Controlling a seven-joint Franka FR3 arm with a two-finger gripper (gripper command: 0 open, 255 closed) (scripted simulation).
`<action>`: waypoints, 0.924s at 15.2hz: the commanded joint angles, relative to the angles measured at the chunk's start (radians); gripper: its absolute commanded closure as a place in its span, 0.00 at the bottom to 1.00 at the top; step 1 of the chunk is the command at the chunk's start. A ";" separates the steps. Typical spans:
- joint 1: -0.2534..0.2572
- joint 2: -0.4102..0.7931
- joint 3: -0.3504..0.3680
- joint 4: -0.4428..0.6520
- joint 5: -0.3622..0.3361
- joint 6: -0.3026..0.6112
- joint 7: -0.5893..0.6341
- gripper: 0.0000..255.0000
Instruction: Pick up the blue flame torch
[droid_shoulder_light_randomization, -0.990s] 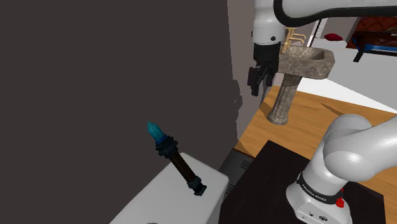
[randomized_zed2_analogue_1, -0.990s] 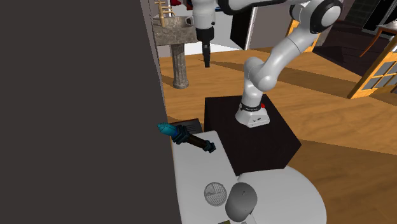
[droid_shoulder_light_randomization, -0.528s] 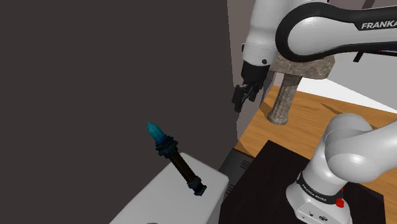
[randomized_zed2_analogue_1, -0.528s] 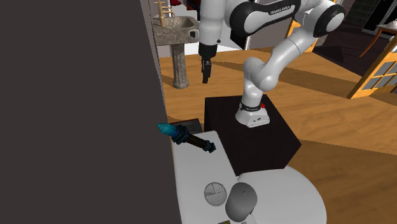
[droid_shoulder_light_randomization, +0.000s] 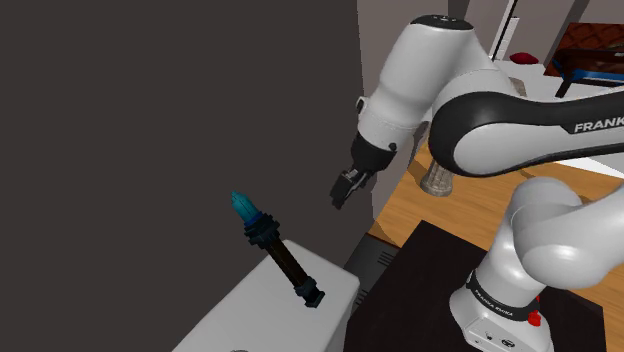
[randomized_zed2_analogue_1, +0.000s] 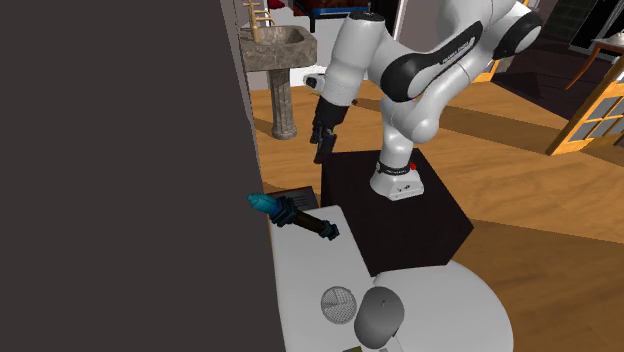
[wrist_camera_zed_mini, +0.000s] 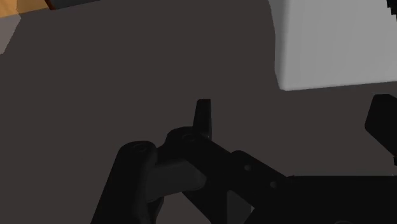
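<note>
Torch at lower centre of shoulder frame, lying on far corner of white top, right beside dark wall. Slim dark shaft, blue flame end, stubby base. Long axis on a diagonal: flame end to upper left of shoulder frame, towards wall; base to lower right, near edge of white top. In second exterior frame, flame end at left and seemingly past the top's edge, base at right. Gripper up and right of torch in shoulder frame, well apart, nothing in it; how wide it stands: cannot tell. Black stand at lower right of gripper in second exterior frame.

Risks, as judgement only: wall close alongside, so approach on that side likely to scrape hand against it. Thin round shaft likely to roll or skid off the corner if nudged before closing. Grip along the long axis rather than across it likely to slip. Grab near flame end or base likely to tip it.
</note>
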 joint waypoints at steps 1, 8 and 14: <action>0.012 0.028 0.054 -0.023 0.013 0.114 0.033 0.00; -0.040 0.181 0.298 -0.036 -0.018 0.490 0.191 0.00; -0.215 0.274 0.545 -0.006 -0.110 0.709 0.340 0.00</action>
